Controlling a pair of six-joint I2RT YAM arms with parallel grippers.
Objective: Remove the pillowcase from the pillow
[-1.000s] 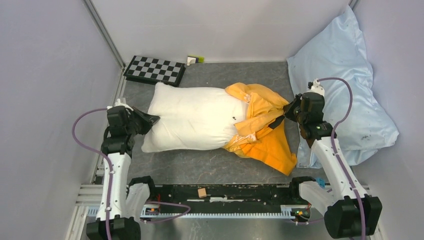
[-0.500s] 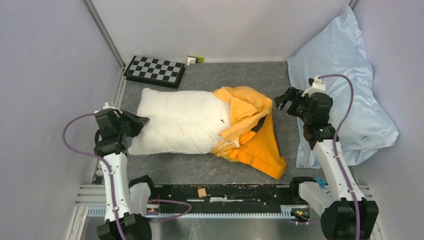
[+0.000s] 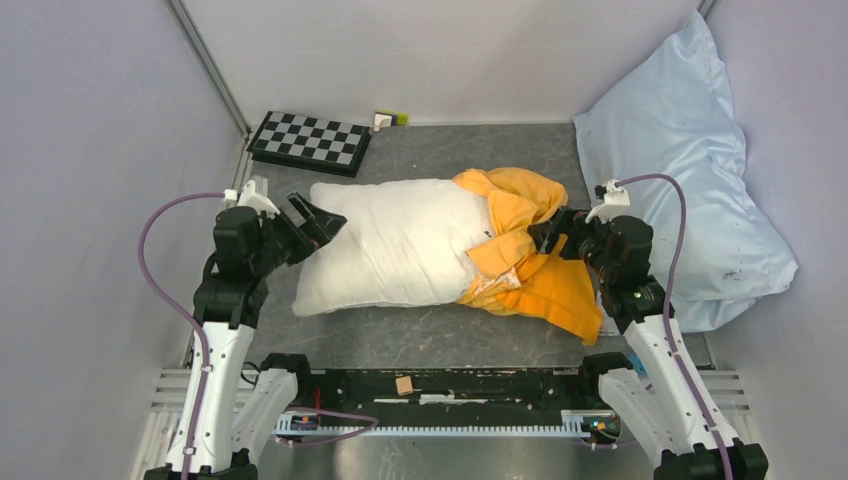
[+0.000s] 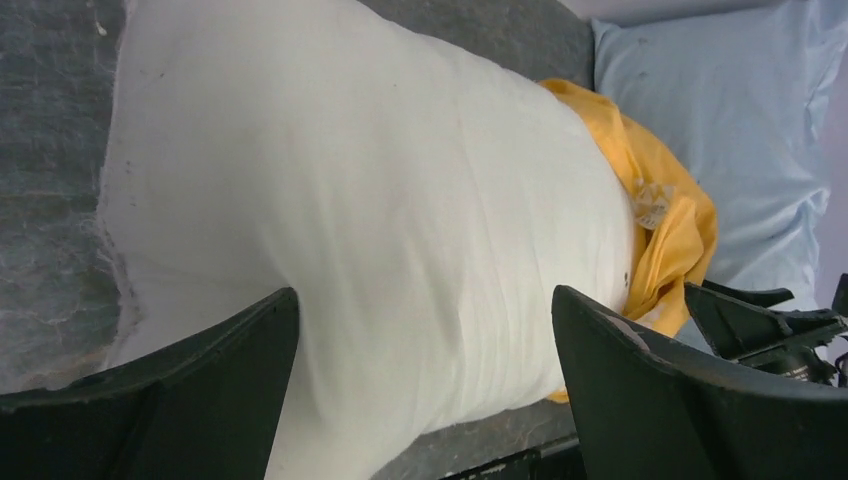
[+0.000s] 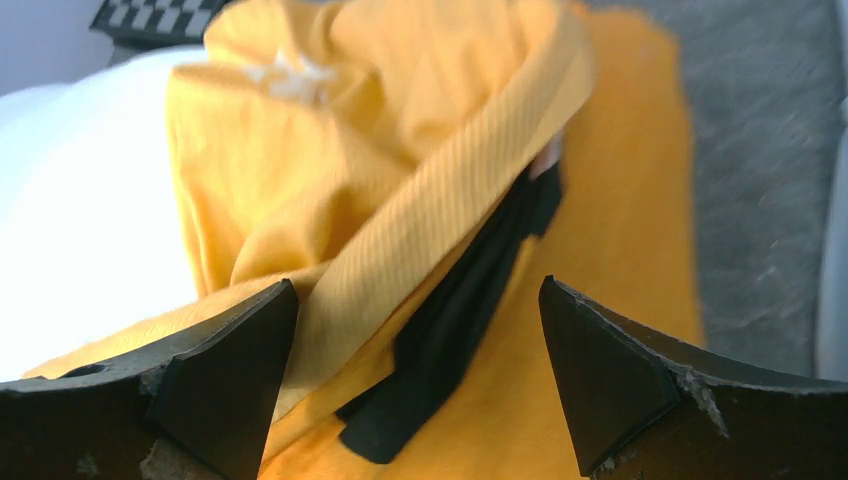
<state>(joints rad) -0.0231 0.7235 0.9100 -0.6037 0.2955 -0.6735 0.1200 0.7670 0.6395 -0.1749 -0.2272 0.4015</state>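
The white pillow (image 3: pixel 395 245) lies across the grey table, its right end still inside the bunched orange pillowcase (image 3: pixel 520 240). My left gripper (image 3: pixel 318 218) is open at the pillow's left end. In the left wrist view the pillow (image 4: pixel 380 200) fills the space ahead of the left gripper (image 4: pixel 425 295), and the pillowcase (image 4: pixel 670 220) shows beyond it. My right gripper (image 3: pixel 550 232) is open over the pillowcase's right side. In the right wrist view the right gripper (image 5: pixel 418 285) hovers over orange folds of the pillowcase (image 5: pixel 400 150) and a black strip of print (image 5: pixel 470 310), gripping nothing.
A shiny pale blue pillow (image 3: pixel 690 170) leans in the back right corner. A checkerboard (image 3: pixel 310 140) and a small green and white object (image 3: pixel 390 119) lie at the back. A black rail (image 3: pixel 440 385) with a small tan block (image 3: pixel 404 385) runs along the near edge.
Both grippers went from shut to open, the left letting go of the pillow's end, the right of the pillowcase. The right gripper swung away, then came back over the fabric.
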